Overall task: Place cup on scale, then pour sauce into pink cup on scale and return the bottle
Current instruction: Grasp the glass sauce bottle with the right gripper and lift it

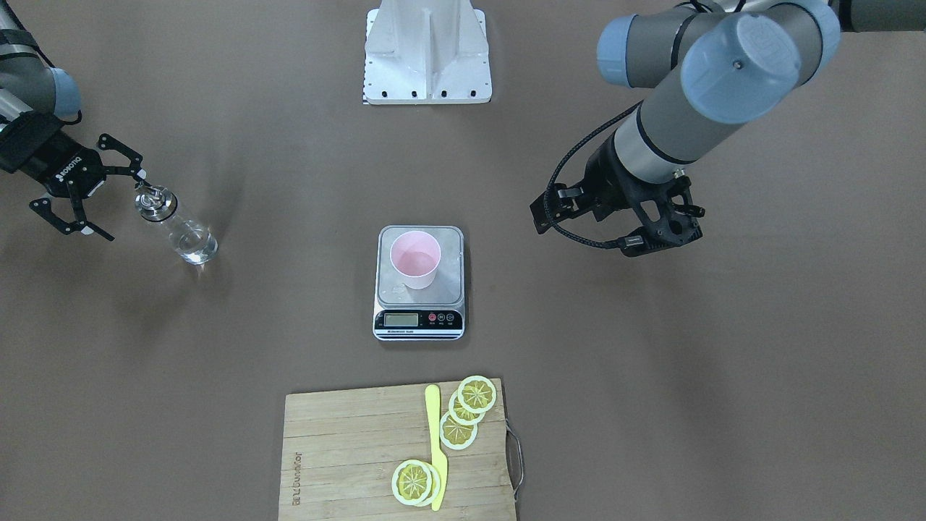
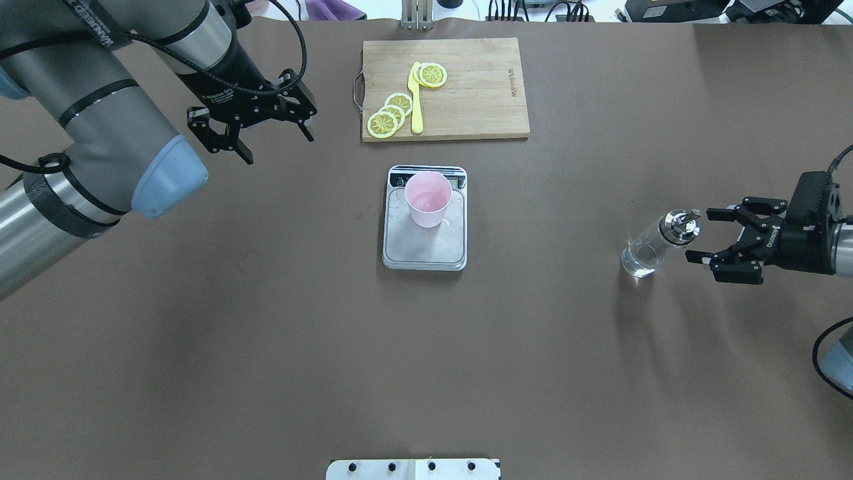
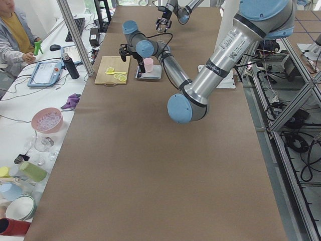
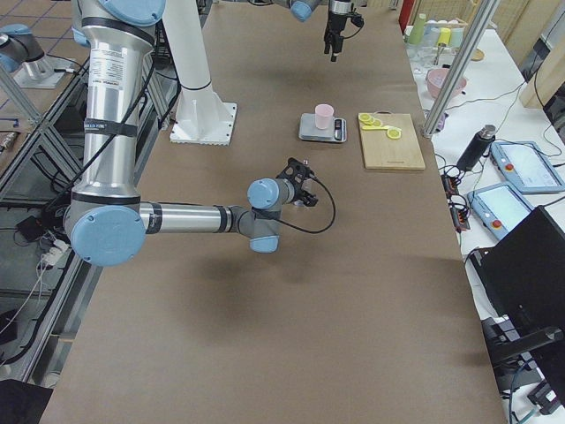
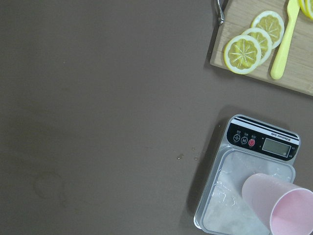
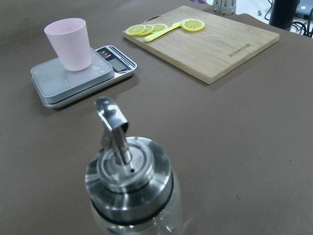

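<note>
The pale pink cup stands upright on the steel scale at the table's middle; both also show in the overhead view, cup and scale. The clear glass bottle with a metal spout cap stands on the table at the robot's right, with clear liquid low inside. My right gripper is open and level with the cap, just beside it, gripping nothing. The right wrist view shows the cap close up. My left gripper is open and empty, hovering left of the cutting board.
A wooden cutting board with lemon slices and a yellow knife lies beyond the scale. The white robot base plate is at the near edge. Small droplets show on the scale platform.
</note>
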### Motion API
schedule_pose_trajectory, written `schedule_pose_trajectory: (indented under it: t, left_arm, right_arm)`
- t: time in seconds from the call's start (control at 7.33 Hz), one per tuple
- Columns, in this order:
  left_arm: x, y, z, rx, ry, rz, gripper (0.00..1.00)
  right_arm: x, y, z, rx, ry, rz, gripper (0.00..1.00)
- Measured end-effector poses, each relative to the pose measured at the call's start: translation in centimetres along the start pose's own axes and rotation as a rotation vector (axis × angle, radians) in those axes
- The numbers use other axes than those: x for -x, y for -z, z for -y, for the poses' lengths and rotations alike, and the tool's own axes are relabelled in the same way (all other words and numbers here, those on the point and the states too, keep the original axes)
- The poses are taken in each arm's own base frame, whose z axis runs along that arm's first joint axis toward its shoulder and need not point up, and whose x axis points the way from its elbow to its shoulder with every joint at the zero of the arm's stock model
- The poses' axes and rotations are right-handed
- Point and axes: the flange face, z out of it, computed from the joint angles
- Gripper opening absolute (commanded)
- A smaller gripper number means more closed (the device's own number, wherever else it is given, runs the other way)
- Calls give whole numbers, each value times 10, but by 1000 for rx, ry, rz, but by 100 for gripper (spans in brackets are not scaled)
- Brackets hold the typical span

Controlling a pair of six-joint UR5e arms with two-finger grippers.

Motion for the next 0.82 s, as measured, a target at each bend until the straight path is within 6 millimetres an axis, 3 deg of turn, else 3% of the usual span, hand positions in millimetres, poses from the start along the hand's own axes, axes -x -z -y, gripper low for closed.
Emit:
schedule_pose_trajectory:
  t: [0.41,0.82]
  left_arm:
    - [2,2,2,-3,10,6,97]
    - [4,1,3,-3,13,9,97]
  right_arm:
    - [20,-21,-9,-38,-5,-26,97]
    - [26,-42,-5,-63,-2,-40,97]
